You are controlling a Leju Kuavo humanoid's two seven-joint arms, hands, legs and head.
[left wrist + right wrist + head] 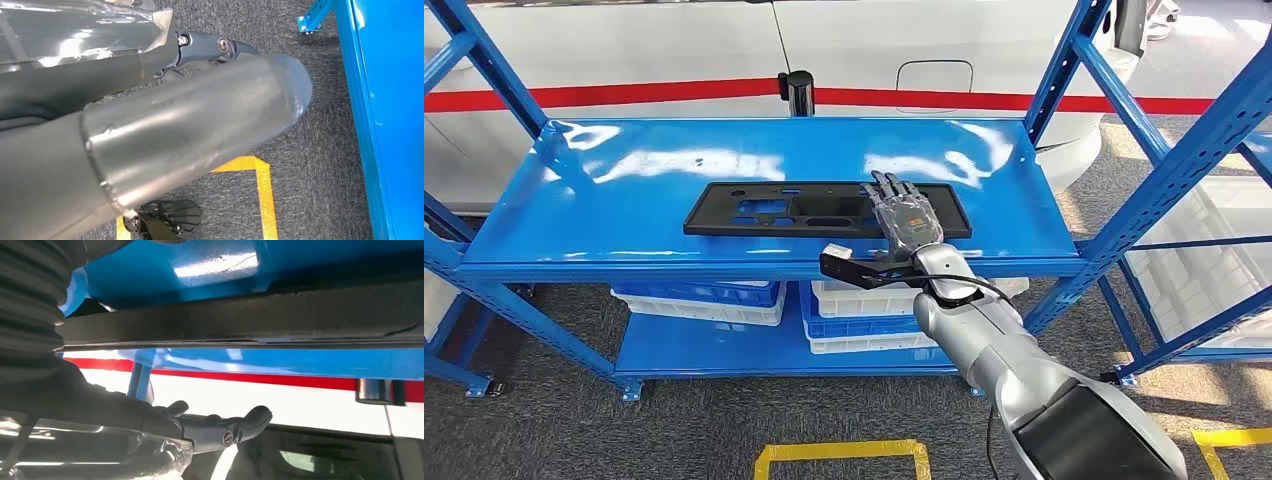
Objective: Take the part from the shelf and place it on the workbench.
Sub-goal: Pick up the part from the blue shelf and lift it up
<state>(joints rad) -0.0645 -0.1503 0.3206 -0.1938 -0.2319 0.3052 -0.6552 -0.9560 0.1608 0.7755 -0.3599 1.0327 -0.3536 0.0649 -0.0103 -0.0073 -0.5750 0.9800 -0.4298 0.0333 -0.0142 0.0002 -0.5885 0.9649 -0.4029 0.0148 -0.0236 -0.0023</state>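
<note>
Blue shelving [544,215] fills my forward view, a white car with a red barrier belt in front of it behind the shelving. My right hand [902,218] lies flat over the right end of the long black part [774,208], fingers straight and apart, gripping nothing. I cannot tell my left hand's state. Below sit white crates [864,305].

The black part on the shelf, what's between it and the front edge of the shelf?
In the head view, bare blue shelf lies before the black part, except where the right hand reaches over it.
</note>
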